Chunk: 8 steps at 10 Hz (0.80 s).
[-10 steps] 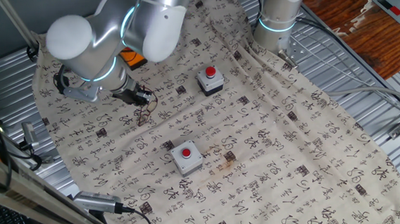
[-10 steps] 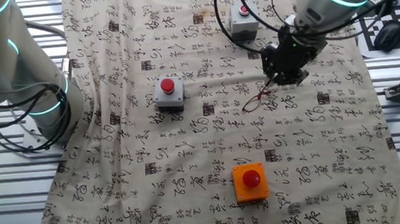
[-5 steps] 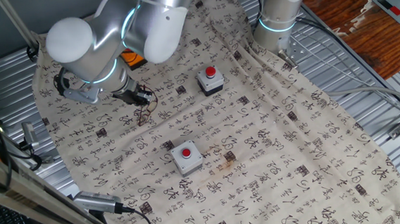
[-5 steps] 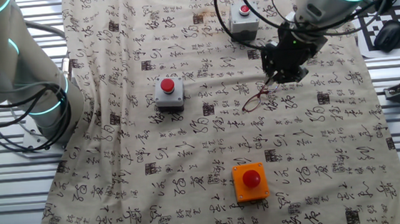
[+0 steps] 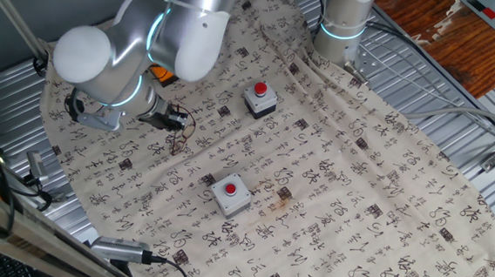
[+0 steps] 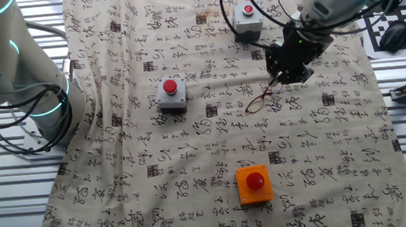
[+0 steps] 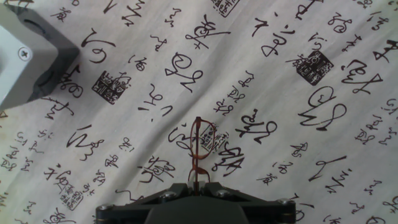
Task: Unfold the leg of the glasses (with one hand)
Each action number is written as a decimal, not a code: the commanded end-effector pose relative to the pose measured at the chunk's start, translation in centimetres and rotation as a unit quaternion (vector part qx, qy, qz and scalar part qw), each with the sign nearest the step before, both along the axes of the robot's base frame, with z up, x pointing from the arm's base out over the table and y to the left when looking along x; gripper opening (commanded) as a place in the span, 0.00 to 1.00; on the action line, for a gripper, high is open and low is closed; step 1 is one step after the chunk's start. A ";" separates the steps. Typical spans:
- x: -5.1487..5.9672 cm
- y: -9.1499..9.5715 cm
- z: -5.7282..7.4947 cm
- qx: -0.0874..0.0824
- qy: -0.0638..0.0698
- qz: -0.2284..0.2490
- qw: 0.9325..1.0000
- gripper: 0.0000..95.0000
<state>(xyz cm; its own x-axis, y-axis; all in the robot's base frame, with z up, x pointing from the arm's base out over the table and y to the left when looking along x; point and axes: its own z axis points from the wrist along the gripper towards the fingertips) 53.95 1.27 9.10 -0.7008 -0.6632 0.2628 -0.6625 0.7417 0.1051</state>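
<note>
The glasses (image 7: 200, 147) are thin reddish-brown wire frames held above the printed cloth (image 7: 280, 112). In the hand view they reach from mid-frame down into my gripper (image 7: 198, 182), whose two black fingers are shut on the glasses' near end. One fixed view shows the gripper (image 5: 173, 119) low over the cloth, with the glasses (image 5: 178, 142) trailing below it. From the other fixed view the gripper (image 6: 280, 78) is right of centre and the glasses (image 6: 258, 100) stretch down-left from it.
Two grey button boxes with red buttons (image 5: 260, 100) (image 5: 230, 195) stand on the cloth. An orange button box (image 6: 253, 184) sits nearer the front in the other fixed view. A second arm's base (image 6: 11, 78) stands at the left there. A grey box corner (image 7: 28, 56) shows upper left in the hand view.
The arm's upper links have shifted slightly. The gripper and the glasses stay in almost the same place.
</note>
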 end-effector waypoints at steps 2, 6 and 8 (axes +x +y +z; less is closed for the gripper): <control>0.0 -0.2 0.5 -0.001 0.006 0.002 1.000 0.00; 0.0 -0.2 0.6 -0.003 0.022 0.007 1.000 0.00; 0.0 -0.2 0.7 -0.002 0.021 0.006 1.000 0.00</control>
